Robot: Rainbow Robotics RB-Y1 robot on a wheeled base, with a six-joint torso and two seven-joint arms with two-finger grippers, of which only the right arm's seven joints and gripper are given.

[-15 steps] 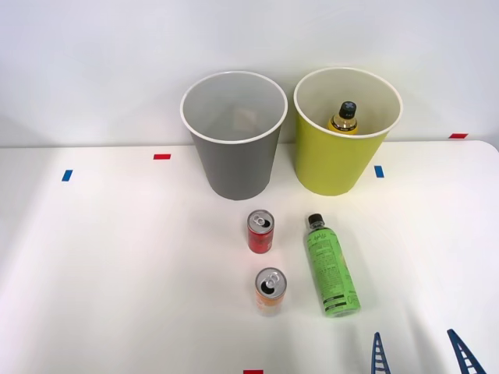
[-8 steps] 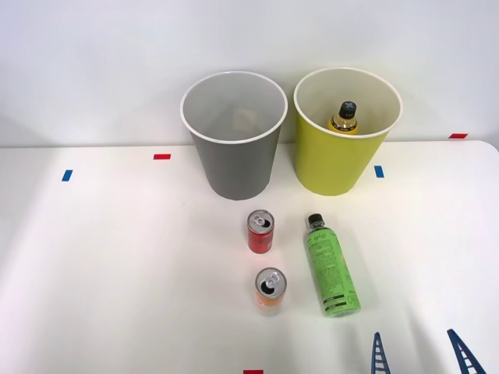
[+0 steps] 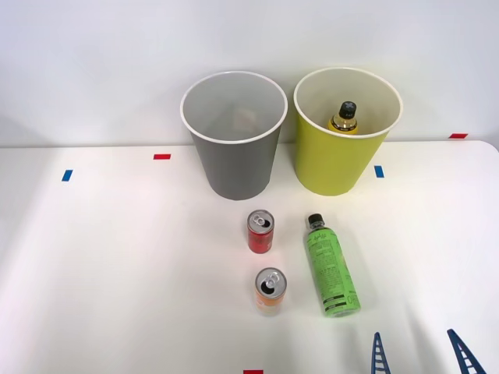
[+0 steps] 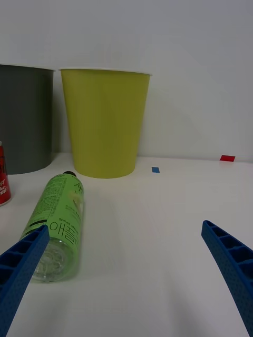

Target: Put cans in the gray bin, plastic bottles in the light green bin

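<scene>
A red can (image 3: 260, 231) and an orange can (image 3: 270, 290) stand upright on the white table in front of the gray bin (image 3: 234, 136). A green-labelled plastic bottle (image 3: 330, 266) lies on its side, black cap toward the light green bin (image 3: 345, 130). An amber bottle (image 3: 343, 118) stands inside that bin. My right gripper (image 3: 421, 357) is open at the table's near right edge, just right of the green bottle's base and holding nothing. The wrist view shows the green bottle (image 4: 57, 224) by one blue finger (image 4: 21, 263), the light green bin (image 4: 104, 124), the gray bin (image 4: 23, 126) and the red can (image 4: 3, 176).
Small blue tape marks (image 3: 67, 175) and red tape marks (image 3: 161, 157) dot the white table. A white wall rises right behind both bins. Bare tabletop stretches to the left of the cans and to the right of the green bottle.
</scene>
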